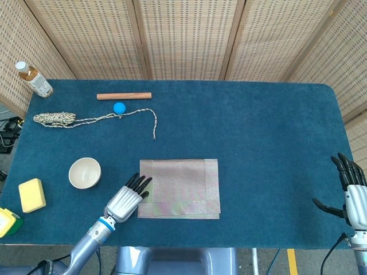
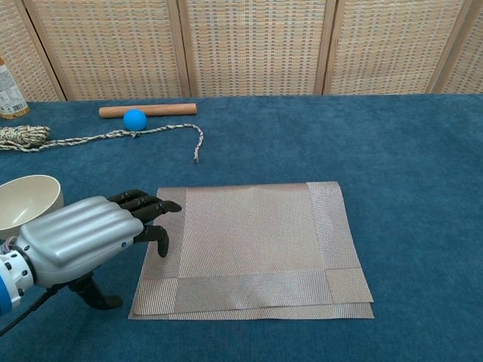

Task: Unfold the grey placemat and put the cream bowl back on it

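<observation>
The grey placemat lies folded in two layers near the table's front middle; in the chest view the placemat shows its lower layer peeking out along the front edge. The cream bowl stands upright and empty on the cloth left of the mat, also seen as the bowl at the left edge. My left hand hovers at the mat's left edge, fingers extended over it, holding nothing; the chest view shows the left hand with fingertips just above the mat. My right hand is open at the far right edge.
A yellow sponge and a yellow-green object lie at the front left. At the back left are a bottle, a wooden stick, a blue ball and a coiled rope. The table is covered in blue cloth.
</observation>
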Controlling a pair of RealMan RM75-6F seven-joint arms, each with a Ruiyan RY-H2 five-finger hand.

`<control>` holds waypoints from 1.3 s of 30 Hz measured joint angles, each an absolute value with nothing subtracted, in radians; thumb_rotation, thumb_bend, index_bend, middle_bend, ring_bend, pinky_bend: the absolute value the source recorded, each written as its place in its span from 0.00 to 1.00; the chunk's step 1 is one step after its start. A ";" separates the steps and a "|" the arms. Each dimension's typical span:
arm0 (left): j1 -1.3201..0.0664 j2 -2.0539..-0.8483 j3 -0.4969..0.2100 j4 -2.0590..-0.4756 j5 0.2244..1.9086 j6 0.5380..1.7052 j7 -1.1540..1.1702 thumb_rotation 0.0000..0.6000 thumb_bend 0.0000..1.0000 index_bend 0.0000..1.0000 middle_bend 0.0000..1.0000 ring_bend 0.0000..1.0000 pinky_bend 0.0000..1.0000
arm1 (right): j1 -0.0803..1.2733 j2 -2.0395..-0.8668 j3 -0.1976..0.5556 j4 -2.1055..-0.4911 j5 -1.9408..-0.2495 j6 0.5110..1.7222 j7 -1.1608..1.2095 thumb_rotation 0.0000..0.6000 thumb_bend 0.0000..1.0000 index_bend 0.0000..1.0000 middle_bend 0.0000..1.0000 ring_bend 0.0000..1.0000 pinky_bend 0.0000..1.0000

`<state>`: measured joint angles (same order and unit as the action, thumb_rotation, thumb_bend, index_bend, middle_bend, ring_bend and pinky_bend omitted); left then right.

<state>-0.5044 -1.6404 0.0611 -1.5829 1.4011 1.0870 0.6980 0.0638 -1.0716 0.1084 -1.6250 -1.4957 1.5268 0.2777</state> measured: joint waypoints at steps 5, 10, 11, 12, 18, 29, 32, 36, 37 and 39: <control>-0.503 -1.659 0.065 -1.574 1.411 1.085 0.689 1.00 0.17 0.35 0.00 0.00 0.00 | 0.063 -1.069 0.111 -1.625 -1.489 1.526 0.285 1.00 0.20 0.07 0.00 0.00 0.00; -0.502 -1.674 0.067 -1.565 1.416 1.084 0.695 1.00 0.17 0.36 0.00 0.00 0.00 | 0.063 -1.065 0.113 -1.625 -1.484 1.523 0.294 1.00 0.20 0.07 0.00 0.00 0.00; -0.502 -1.677 0.067 -1.563 1.416 1.084 0.695 1.00 0.17 0.36 0.00 0.00 0.00 | 0.063 -1.064 0.114 -1.625 -1.485 1.523 0.296 1.00 0.20 0.07 0.00 0.00 0.00; -0.501 -1.680 0.067 -1.561 1.416 1.085 0.696 1.00 0.18 0.36 0.00 0.00 0.00 | 0.062 -1.063 0.114 -1.625 -1.485 1.524 0.297 1.00 0.20 0.07 0.00 0.00 0.00; -0.501 -1.694 0.062 -1.555 1.408 1.080 0.706 1.00 0.18 0.37 0.00 0.00 0.00 | 0.061 -1.061 0.115 -1.626 -1.483 1.526 0.303 1.00 0.20 0.07 0.00 0.00 0.00; -0.498 -1.726 0.054 -1.535 1.413 1.089 0.705 1.00 0.20 0.39 0.00 0.00 0.00 | 0.062 -1.061 0.113 -1.629 -1.487 1.521 0.304 1.00 0.20 0.07 0.00 0.00 0.00; -0.498 -1.738 0.053 -1.521 1.411 1.089 0.713 1.00 0.20 0.38 0.00 0.00 0.00 | 0.061 -1.061 0.113 -1.629 -1.487 1.522 0.305 1.00 0.20 0.07 0.00 0.00 0.00; -0.498 -1.751 0.048 -1.503 1.406 1.088 0.724 1.00 0.20 0.37 0.00 0.00 0.00 | 0.061 -1.059 0.114 -1.630 -1.485 1.522 0.310 1.00 0.20 0.07 0.00 0.00 0.00; -0.499 -1.754 0.046 -1.499 1.405 1.088 0.726 1.00 0.21 0.36 0.00 0.00 0.00 | 0.061 -1.059 0.114 -1.629 -1.485 1.521 0.312 1.00 0.20 0.07 0.00 0.00 0.00; -0.499 -1.759 0.042 -1.493 1.403 1.089 0.726 1.00 0.24 0.34 0.00 0.00 0.00 | 0.061 -1.059 0.115 -1.629 -1.484 1.520 0.313 1.00 0.20 0.07 0.00 0.00 0.00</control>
<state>-0.4991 -1.7587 0.0418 -1.4929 1.4031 1.0889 0.7264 0.0614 -1.0586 0.1147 -1.6288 -1.4844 1.5203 0.3128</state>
